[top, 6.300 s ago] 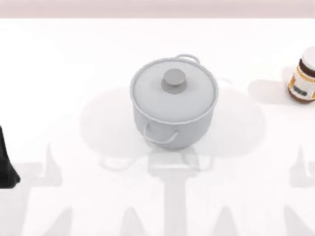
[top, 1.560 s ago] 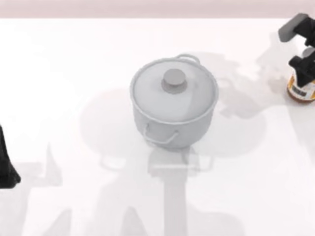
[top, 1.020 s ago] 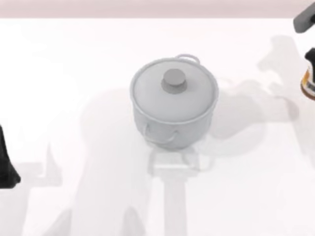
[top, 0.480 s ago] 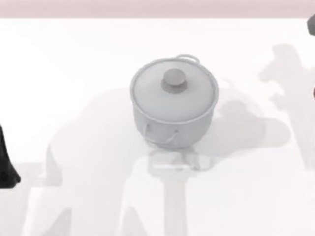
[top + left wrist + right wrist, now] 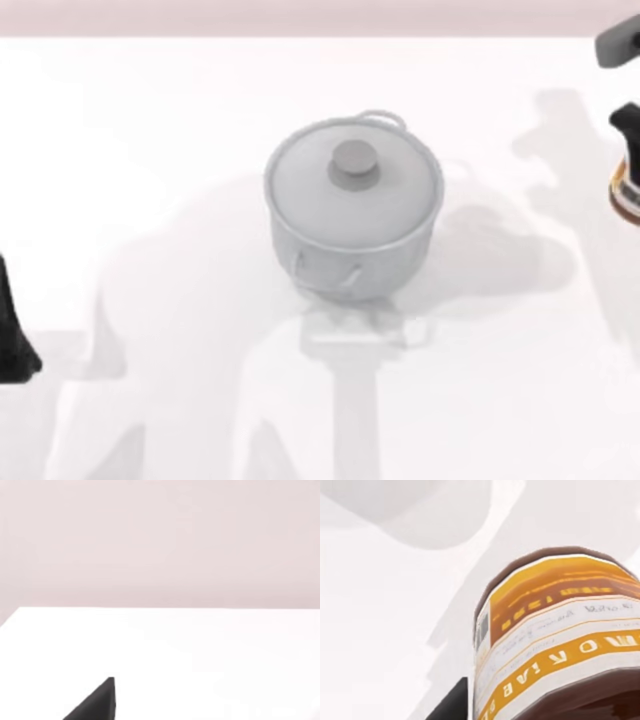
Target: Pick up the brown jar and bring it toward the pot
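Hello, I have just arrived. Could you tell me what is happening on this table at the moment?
The right pincer holds the brown jar at the table's right edge, seemingly lifted clear of it; the right wrist view shows the jar's label close up. The pot, lid on, stands in the middle, well apart from the jar, so carrying it over remains to be done. The left arm is parked at the left edge.

The pot (image 5: 352, 207) sits in the middle of the table (image 5: 180, 150). The brown jar (image 5: 626, 190) is far off to its right, at the table's right edge, under the right gripper (image 5: 625, 125)
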Motion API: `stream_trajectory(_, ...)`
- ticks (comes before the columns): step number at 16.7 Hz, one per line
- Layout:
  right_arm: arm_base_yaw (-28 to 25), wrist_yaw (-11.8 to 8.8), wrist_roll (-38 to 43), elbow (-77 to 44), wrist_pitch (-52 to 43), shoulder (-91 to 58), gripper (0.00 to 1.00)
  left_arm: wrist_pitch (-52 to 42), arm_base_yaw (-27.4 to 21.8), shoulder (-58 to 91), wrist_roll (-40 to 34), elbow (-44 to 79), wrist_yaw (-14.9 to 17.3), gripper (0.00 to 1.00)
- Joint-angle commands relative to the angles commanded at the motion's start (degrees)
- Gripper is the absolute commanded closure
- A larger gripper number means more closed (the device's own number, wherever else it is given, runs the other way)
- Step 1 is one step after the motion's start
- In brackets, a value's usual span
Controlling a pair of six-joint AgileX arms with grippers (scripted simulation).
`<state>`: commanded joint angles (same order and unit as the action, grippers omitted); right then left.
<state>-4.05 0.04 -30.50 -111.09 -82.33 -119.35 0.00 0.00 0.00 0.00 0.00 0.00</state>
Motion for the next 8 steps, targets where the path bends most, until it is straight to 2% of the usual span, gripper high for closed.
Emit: stream_trajectory(8,-7.9,0.0,32.9,-3.6,3.3,-5.4,1.00,0.0,0.0,0.0,0.0,0.0,0.0,0.00)
